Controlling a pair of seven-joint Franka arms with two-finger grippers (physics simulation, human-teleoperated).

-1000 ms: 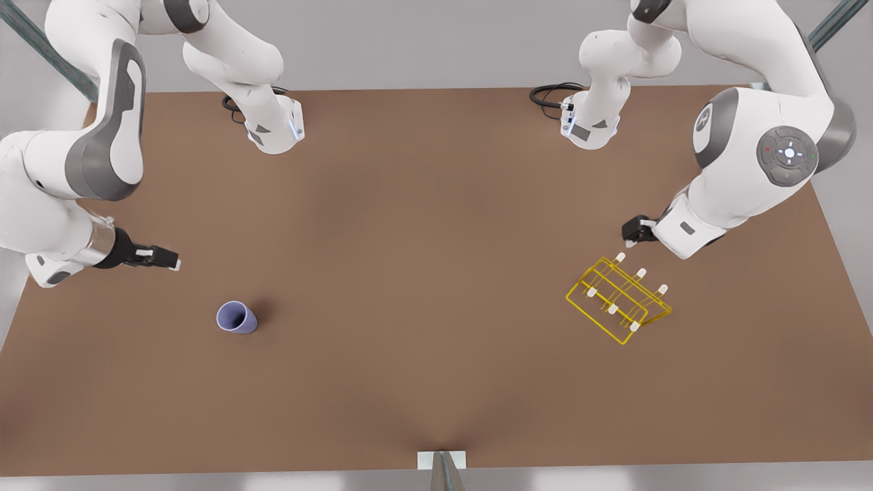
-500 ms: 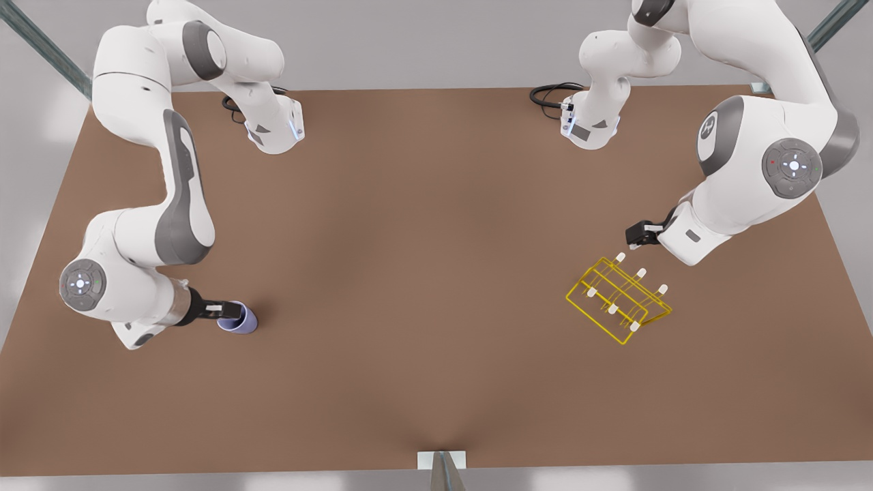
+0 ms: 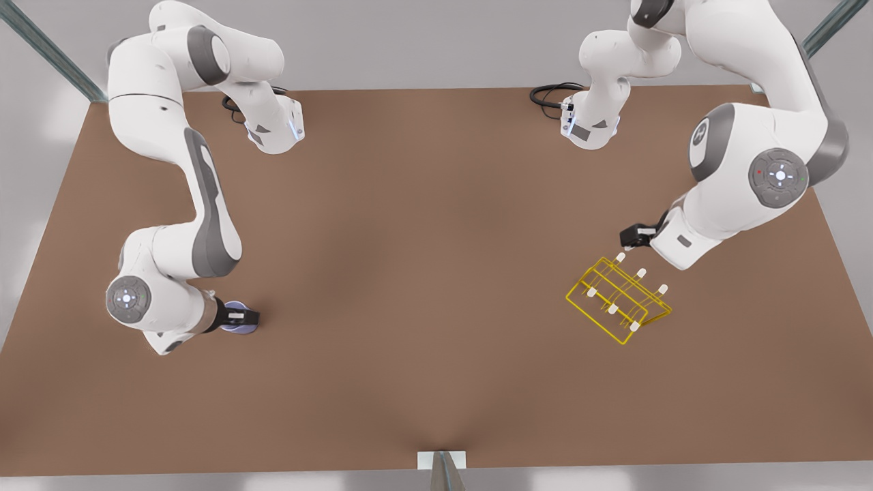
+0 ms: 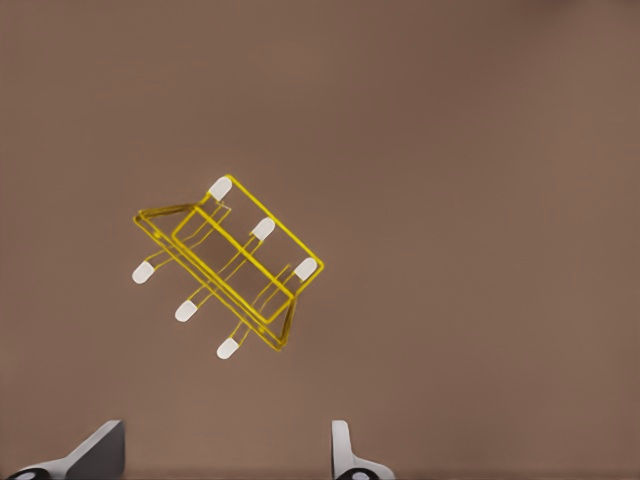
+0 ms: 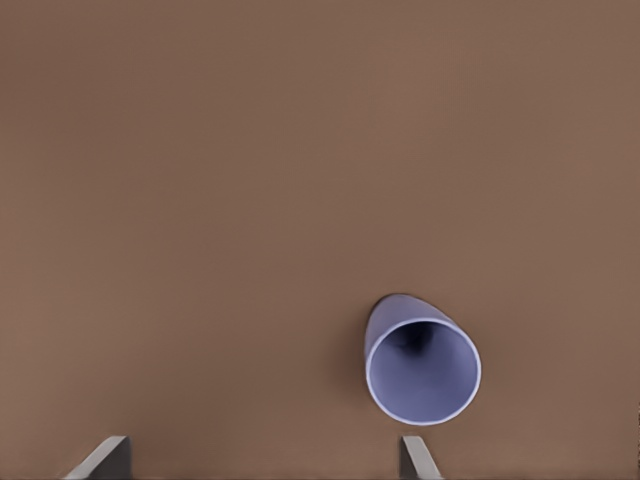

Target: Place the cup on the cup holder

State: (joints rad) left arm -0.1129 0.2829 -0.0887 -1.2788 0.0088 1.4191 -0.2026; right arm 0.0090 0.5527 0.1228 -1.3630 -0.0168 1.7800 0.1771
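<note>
**A:** Fig. 1, overhead. What stands where, from the biggest thing down?

**B:** A brown table [image 3: 423, 273] carries everything. Two white arms reach over it from the far edge. The cup holder [image 3: 619, 299], a yellow wire rack with six white-capped pegs, sits toward the front view's right. The cup [image 5: 420, 372] stands mouth up on the table toward the front view's left, well apart from the rack.

**A:** And the pincers?

**B:** The right gripper [image 3: 244, 317] hangs directly over the cup. In its wrist view the fingers [image 5: 108, 455] are spread wide. The cup's rim lies close by one of them, with nothing pinched between. The left gripper [image 3: 631, 237] waits just beside the rack's far corner. Its fingers [image 4: 345, 458] are likewise spread and hold nothing.

**A:** How far along is the job, then?

**B:** Early, by my reading. The approach to the cup looks made, but the cup rests on the table and no peg carries anything. What is left is nearly all of it: close on the cup, lift it, carry it across the table and set it over a peg. Whether it must pass from one arm to the other I cannot tell.
</note>
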